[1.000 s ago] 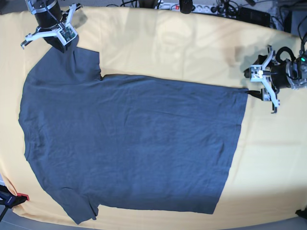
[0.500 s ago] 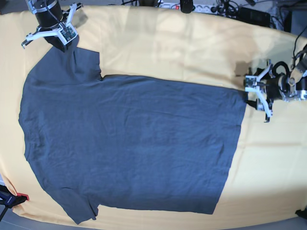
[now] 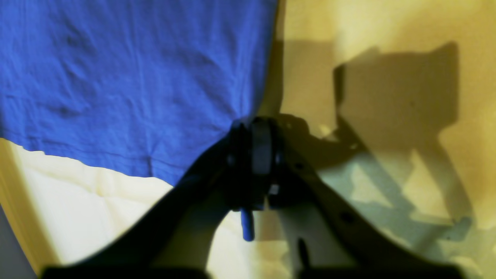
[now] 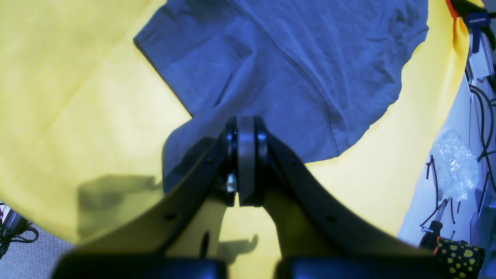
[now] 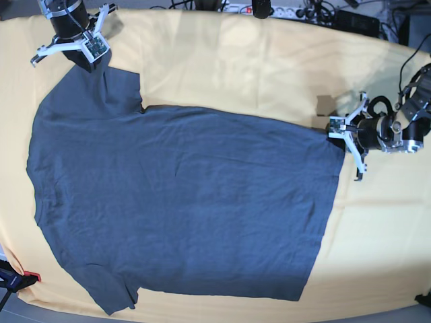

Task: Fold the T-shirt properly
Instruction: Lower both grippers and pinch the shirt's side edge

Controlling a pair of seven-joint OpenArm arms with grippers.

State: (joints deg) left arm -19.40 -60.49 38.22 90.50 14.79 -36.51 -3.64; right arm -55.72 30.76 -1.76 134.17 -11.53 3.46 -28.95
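Note:
The dark slate-blue T-shirt [image 5: 182, 202] lies spread flat on the yellow tablecloth [image 5: 236, 60], sleeves to the left and hem to the right. My right gripper [image 5: 87, 64] is at the far sleeve's outer corner. In the right wrist view it [image 4: 246, 124] is shut on the sleeve cloth [image 4: 310, 77], which rises slightly to the fingertips. My left gripper [image 5: 335, 130] is at the hem's far right corner. In the left wrist view it [image 3: 254, 126] is shut with the shirt's corner [image 3: 116, 77] pinched at its tips.
A power strip and cables [image 5: 269, 10] lie along the table's back edge. A black clamp [image 5: 13, 279] with a red tip grips the cloth at the front left. A clear plastic bag [image 4: 455, 162] and wires sit beyond the table edge in the right wrist view.
My left gripper has moved left from beside the hem onto its far corner, and that corner has shifted slightly left. The right arm has not moved.

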